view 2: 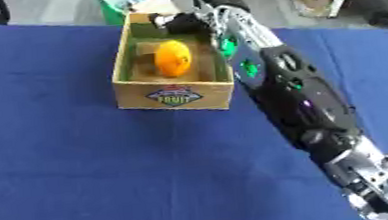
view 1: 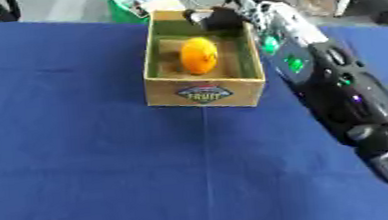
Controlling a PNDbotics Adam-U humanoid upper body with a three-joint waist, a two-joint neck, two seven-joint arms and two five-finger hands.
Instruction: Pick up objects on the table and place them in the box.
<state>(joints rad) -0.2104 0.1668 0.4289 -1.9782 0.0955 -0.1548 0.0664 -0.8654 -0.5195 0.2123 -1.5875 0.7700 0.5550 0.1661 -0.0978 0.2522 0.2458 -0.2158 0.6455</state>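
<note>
One orange fruit (view 1: 199, 55) in box (view 1: 203, 94); right hand (view 1: 216, 17) blurred.

blue-clothed table (view 1: 90, 181), cardboard box (view 1: 203, 93) on it

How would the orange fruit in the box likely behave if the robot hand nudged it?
The orange fruit looks rounded and smooth, so it would probably roll rather than slide. The box walls around it should stop it quickly. Its skin may be a little slippery to hold, though nothing suggests it is fragile.
</note>
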